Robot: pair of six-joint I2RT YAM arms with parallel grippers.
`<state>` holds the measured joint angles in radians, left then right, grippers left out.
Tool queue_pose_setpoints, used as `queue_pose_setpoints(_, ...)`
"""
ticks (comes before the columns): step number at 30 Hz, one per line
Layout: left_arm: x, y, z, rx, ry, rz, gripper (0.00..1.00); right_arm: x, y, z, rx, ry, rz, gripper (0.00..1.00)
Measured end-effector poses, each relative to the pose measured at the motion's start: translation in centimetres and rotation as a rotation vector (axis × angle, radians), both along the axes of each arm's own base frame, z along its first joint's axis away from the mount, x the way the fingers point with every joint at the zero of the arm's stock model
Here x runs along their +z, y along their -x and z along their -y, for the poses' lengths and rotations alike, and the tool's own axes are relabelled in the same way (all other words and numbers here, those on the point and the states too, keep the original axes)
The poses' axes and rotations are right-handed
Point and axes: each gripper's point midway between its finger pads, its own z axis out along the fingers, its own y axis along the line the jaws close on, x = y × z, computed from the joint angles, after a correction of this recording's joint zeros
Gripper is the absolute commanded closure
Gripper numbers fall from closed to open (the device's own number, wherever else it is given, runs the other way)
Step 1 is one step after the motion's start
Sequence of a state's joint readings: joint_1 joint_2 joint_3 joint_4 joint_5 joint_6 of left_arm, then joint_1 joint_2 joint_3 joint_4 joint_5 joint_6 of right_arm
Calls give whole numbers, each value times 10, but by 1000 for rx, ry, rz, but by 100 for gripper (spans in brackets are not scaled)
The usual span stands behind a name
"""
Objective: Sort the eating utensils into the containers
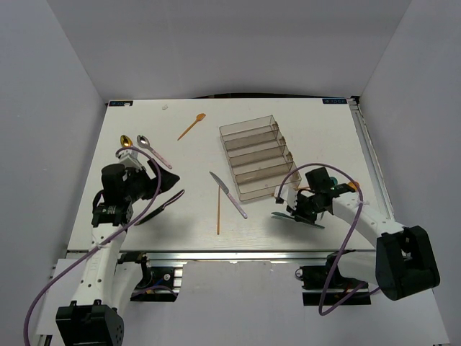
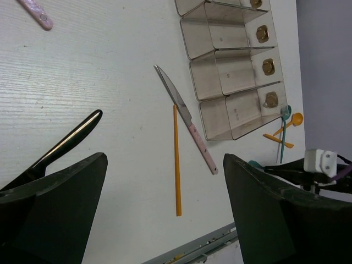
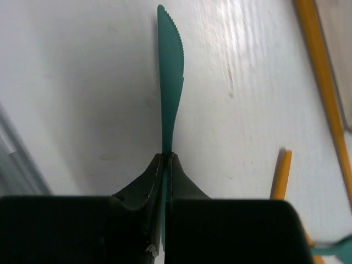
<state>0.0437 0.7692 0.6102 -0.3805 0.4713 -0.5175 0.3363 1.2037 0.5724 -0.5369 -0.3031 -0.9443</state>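
- The right gripper (image 3: 165, 158) has its two fingers pressed tight together on the handle of a teal knife (image 3: 170, 82).
- The knife sticks straight out in front of the fingers. Its tip and its bumpy cutting edge point away from the hand.
- I can't tell for sure if the knife is up off the table (image 1: 324, 144) or lying on it.
- The tray (image 1: 248, 128) with its four long boxes is just beside the right gripper. It sits a little farther back on the table and more toward the middle.
- The boxes run sideways across the table, a bit slanted. From above, the knife points sideways toward the middle too. So I think it needs only a small turn to line up with a box.
- The right arm is much nearer to the tray. The left gripper (image 1: 155, 184) is well apart on the other side, with its fingers spread wide and nothing between them. A black utensil (image 1: 164, 205) lies near it.
- The right wrist view shows the pinch up close, but it hardly shows the tray. The top view shows the way from the knife to the boxes.
- The left wrist view shows a silver knife (image 2: 184, 118) and an orange stick (image 2: 177, 165) lying side by side just in front of the tray. Both are out on the table, not in a box.
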Motion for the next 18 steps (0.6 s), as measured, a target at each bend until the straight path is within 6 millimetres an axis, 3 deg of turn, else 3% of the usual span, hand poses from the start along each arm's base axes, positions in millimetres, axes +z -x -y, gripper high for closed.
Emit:
queue_pose_setpoints(4,-8,1,0,4,8,-25,3,36,3,-27,140,-122,-15,100)
queue_pose_setpoints(9,-19,-1,0,35,42,-78,5,107,-28,-57,309,-238,152,96)
queue_pose_setpoints(13,-37,0,4,67,96,-166,5,151,-57,-72,432,-245,288,95)
queue_pose_setpoints(15,-47,3,11,67,113,-217,5,160,-73,-77,480,-229,345,95)
queue_pose_setpoints(18,-57,11,33,22,118,-273,5,153,-91,-83,552,-181,385,96)
